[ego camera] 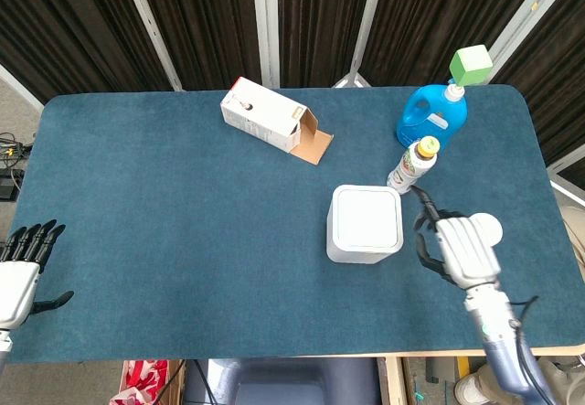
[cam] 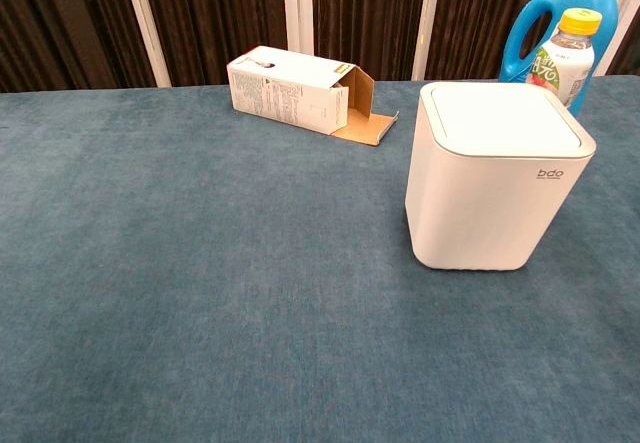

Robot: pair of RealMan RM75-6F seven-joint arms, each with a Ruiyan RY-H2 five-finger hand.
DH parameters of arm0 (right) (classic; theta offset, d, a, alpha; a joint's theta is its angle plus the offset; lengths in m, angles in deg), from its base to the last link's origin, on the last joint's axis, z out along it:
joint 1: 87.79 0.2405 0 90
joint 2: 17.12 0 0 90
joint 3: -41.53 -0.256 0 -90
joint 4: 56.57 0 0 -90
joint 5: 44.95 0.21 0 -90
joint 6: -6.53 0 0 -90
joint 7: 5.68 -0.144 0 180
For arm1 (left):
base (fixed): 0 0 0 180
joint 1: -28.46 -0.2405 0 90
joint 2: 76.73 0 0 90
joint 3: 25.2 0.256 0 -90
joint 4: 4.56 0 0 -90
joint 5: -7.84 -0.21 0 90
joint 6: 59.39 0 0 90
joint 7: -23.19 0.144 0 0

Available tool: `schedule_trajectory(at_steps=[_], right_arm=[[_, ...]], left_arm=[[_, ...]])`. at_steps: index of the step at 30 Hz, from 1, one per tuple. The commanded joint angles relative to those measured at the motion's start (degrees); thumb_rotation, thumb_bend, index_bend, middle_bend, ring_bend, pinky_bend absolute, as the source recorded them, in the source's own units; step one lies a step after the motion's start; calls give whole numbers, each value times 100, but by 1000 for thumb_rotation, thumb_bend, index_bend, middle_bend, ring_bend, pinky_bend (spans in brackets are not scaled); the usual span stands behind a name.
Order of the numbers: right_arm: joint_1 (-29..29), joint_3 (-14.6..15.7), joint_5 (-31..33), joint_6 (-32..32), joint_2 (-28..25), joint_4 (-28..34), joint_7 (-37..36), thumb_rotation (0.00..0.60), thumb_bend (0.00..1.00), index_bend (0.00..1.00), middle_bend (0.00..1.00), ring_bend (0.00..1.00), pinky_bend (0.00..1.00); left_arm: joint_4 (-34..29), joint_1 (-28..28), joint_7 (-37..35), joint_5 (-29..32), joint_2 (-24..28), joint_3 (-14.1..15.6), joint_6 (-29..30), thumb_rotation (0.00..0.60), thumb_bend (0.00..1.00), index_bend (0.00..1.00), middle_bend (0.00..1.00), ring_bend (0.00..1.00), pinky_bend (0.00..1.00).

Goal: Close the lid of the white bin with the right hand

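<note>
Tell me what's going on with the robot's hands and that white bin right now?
Right hand off to the bin's right, touching nothing, fingers partly curled. Left hand open at table's far left edge. White bin lid down flat. Nothing on the lid.

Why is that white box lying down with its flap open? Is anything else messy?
The carton lies on its side near the table's far edge, its end flaps hanging open, so it looks emptied or tipped. Nothing else looks odd: the white bin stands upright with its lid flat, and nothing is spilled.

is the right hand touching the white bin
No, in the head view the right hand is off to the side of the white bin, with bare table between them.
</note>
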State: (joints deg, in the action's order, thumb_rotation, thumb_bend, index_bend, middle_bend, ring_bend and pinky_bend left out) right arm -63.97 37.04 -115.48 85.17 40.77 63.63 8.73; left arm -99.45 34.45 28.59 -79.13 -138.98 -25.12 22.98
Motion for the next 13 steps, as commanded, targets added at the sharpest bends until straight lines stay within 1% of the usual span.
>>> schedule_trajectory(at_steps=[1,4,7,10,13], right_arm=[[-640,556,-534,364,72,-811,-422,600,247,0,0,0,2],[-1014,829,-824,584,198,-1304,-715,600,239,0,0,0,0],[-1301,1021,-1126,790,277,-1705,-915,600,238,0,0,0,0],[-1493,995,-1417,1144,381,-2051,-1101,600,237,0,0,0,0],[-1647,933,-1646,1439,599,-2457,-1148,600,238,0,0,0,0]], left_arm=[[3,-7,23,-17,-8,5,17,600,0,0,0,0,0],[3,-13,57,-21,-22,10,22,600,0,0,0,0,0],[6,-12,104,-13,-38,2,28,600,0,0,0,0,0],[27,-5,145,11,-56,-17,24,600,0,0,0,0,0],[62,12,154,63,-77,-46,-4,600,0,0,0,0,0]])
